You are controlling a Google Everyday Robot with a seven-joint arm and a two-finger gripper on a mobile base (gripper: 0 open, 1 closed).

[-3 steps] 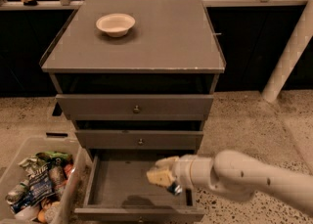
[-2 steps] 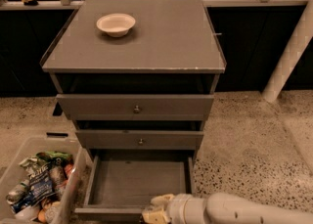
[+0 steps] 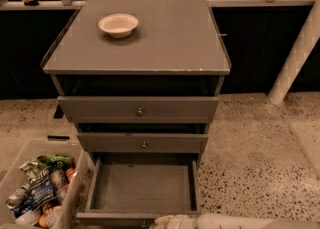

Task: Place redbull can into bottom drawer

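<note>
While the bottom drawer [image 3: 142, 188] stands open, the claw [image 3: 162, 220] lies at its front; its hold I cannot tell.

The gripper [image 3: 161, 221] lies at the bottom edge, mostly cut off, against the bottom drawer [image 3: 142, 188] front. The snack bin [image 3: 50, 144] at lower left is cropped.

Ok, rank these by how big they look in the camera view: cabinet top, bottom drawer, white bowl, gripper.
cabinet top
bottom drawer
white bowl
The gripper, at the frame's bottom edge, is partly cut off, so unranked.
</note>
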